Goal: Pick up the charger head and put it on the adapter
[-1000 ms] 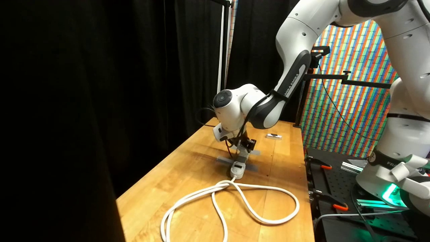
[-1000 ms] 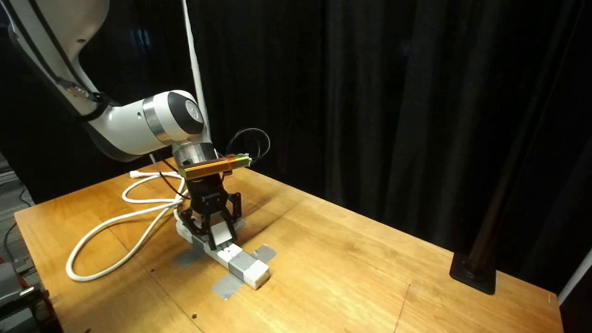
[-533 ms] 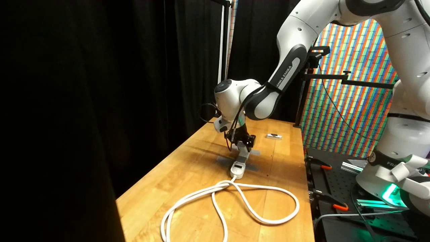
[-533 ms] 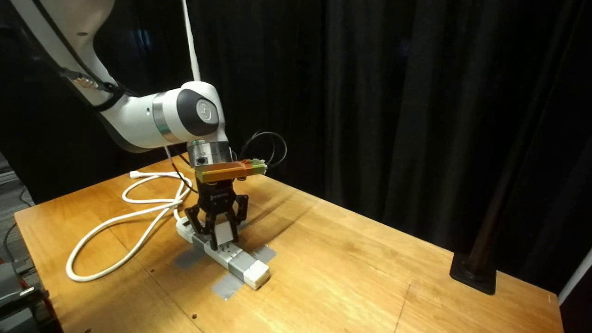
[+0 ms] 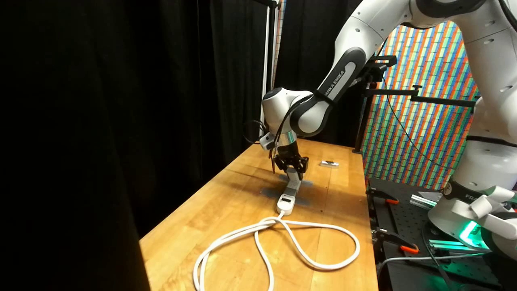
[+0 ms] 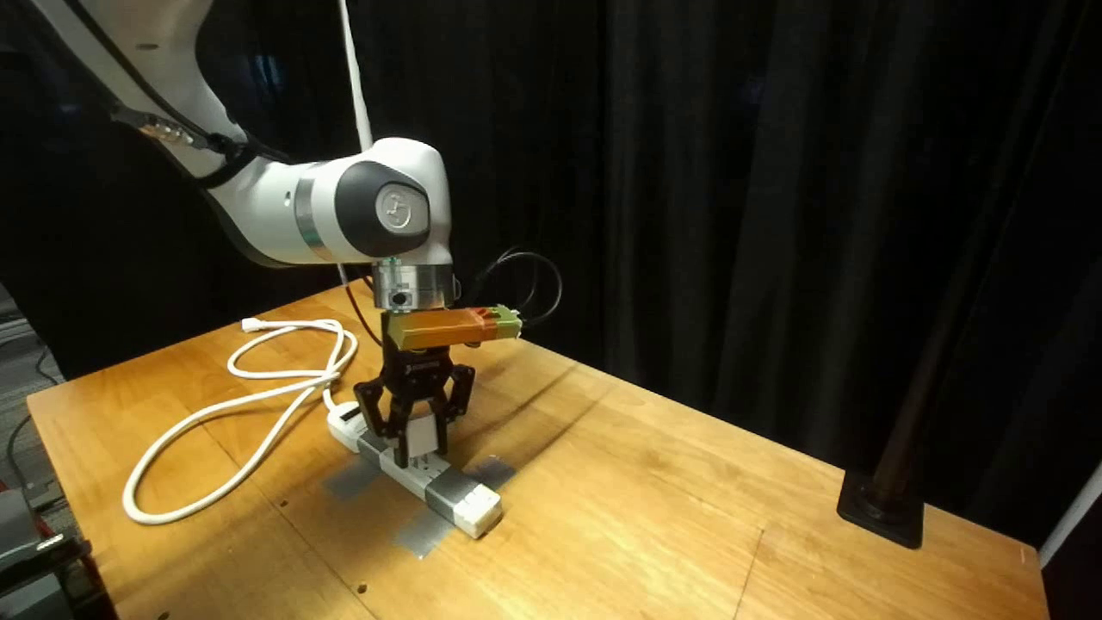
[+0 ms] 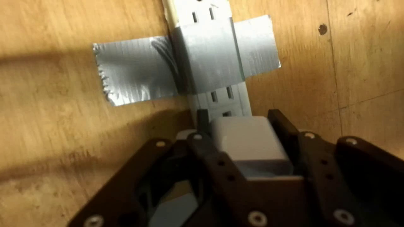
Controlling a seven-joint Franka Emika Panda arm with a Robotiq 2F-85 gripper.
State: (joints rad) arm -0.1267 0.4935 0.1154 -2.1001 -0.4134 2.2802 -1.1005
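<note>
A black curtain (image 6: 732,215) hangs behind the wooden table (image 6: 620,534). The pincer (image 6: 422,456), closed to the width of the white charger head (image 6: 422,435), holds it directly over the taped power strip (image 6: 415,479); whether head and strip touch cannot be determined. Socket slots (image 7: 229,92) read clearly only in the wrist view; a small silver-and-dark object (image 5: 329,164) appears solely in an exterior view.

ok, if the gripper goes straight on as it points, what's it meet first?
Likely the strip, right below: the gripper points down at it, holding the charger. Charger and strip may be touching; any gap is unclear.
</note>
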